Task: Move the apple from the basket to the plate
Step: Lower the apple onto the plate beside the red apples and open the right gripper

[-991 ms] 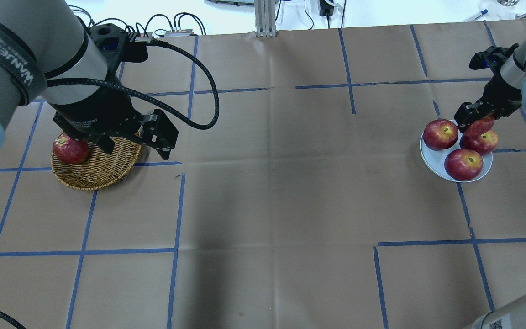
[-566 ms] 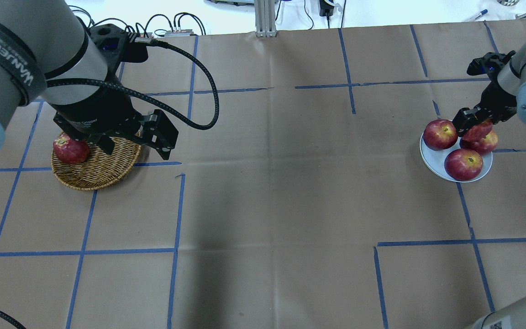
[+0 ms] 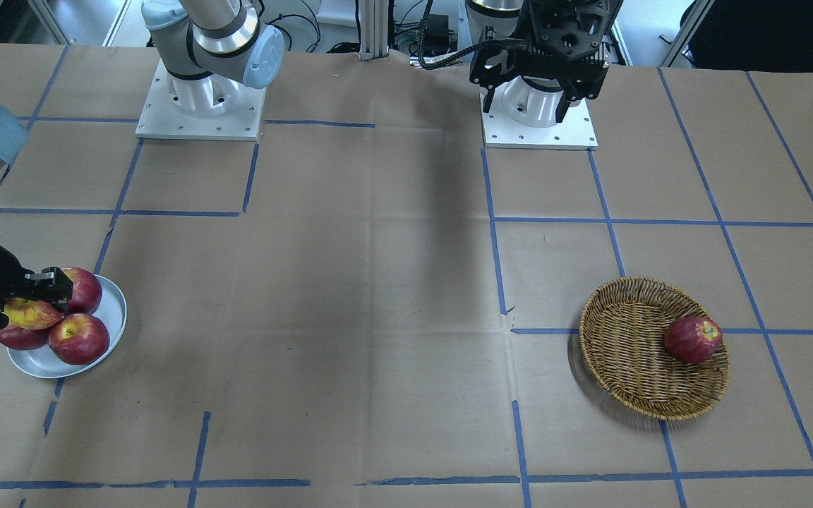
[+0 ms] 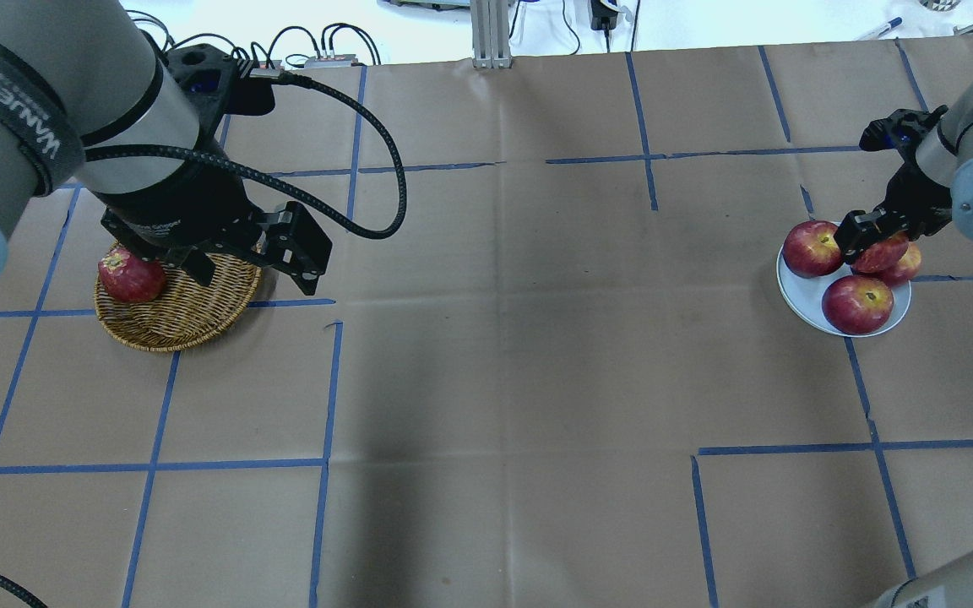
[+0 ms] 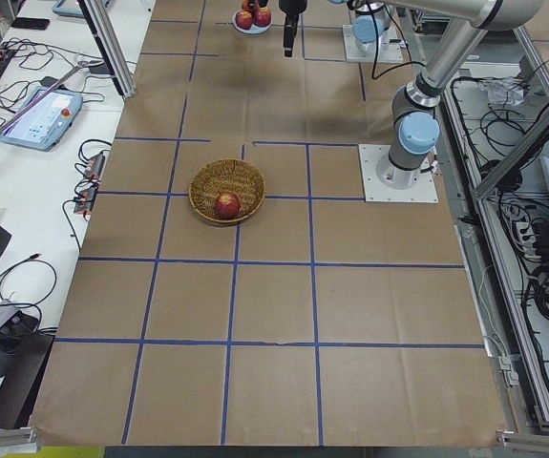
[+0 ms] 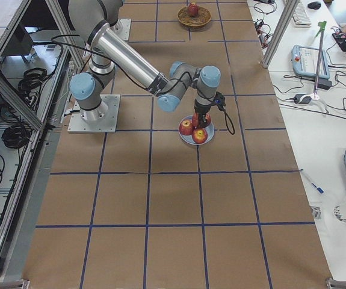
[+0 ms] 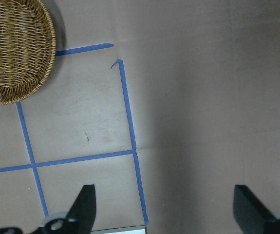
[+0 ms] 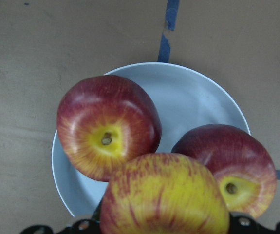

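My right gripper (image 4: 872,240) is shut on the apple (image 4: 883,252), whose yellow, red-streaked skin fills the bottom of the right wrist view (image 8: 164,200). It holds the apple low over the plate (image 4: 797,294), among the red apples lying there; it also shows in the front view (image 3: 29,313). I cannot tell whether the apple touches them. The wicker basket (image 4: 187,319) sits at the table's left with one dark red apple (image 4: 130,279) in it. My left gripper (image 4: 248,268) hangs open and empty beside the basket, raised well off the table.
Three dark red apples (image 4: 813,247) (image 4: 858,304) (image 4: 906,265) lie on the plate (image 3: 118,314). Blue tape lines cross the brown paper table. The arm bases (image 3: 202,106) stand at the robot's side. The basket's edge shows in the left wrist view (image 7: 18,53).
My right gripper has come down and slightly toward the plate's middle with the apple in it. The left arm and the basket have not moved.
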`<state>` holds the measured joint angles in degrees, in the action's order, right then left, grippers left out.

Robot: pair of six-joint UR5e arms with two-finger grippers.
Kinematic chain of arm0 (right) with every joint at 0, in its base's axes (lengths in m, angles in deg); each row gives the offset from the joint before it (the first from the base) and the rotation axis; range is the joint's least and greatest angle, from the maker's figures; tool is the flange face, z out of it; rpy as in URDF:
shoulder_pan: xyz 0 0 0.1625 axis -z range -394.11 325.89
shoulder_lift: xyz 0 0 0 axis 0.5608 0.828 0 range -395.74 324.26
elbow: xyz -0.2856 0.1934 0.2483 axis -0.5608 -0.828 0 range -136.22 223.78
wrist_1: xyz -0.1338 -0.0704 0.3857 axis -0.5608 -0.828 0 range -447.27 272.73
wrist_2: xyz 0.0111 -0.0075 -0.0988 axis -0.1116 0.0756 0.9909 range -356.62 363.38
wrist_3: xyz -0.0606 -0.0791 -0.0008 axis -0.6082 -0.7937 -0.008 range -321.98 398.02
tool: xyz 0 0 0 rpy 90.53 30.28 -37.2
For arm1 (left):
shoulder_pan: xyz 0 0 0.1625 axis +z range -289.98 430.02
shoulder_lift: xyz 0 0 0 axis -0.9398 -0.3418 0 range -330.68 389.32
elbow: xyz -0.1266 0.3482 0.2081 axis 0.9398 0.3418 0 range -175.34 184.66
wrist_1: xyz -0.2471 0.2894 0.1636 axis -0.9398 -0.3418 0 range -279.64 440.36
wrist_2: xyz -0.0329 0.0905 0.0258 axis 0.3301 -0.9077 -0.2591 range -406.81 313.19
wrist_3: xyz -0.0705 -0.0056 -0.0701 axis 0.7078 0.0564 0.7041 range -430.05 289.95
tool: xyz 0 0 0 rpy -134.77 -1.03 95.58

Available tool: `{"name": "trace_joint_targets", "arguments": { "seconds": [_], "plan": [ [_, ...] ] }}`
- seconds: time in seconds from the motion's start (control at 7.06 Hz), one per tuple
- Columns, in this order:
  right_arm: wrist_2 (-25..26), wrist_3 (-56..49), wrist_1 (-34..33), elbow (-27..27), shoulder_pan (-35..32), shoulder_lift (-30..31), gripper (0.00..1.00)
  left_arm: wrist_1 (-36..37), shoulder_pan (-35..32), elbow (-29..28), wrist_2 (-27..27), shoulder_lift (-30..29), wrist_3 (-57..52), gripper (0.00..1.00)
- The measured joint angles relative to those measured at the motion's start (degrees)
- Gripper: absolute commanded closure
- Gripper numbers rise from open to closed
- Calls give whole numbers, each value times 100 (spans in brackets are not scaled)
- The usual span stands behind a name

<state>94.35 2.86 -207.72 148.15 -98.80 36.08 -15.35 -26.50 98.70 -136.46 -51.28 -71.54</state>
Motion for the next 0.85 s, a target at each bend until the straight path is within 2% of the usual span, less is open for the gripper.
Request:
{"name": "trace_joint_targets", "arguments": {
  "seconds": [0.14,0.57,0.85],
  "plan": [
    [6,0,3,19,0,14,0,0,0,0,1,-1,0,1],
    [47,9,128,-10,-1,102,0,0,1,0,1,-6,0,1],
    [80,32,371,-77,-21,445,0,0,1,-3,1,-8,0,1]
  ]
}}
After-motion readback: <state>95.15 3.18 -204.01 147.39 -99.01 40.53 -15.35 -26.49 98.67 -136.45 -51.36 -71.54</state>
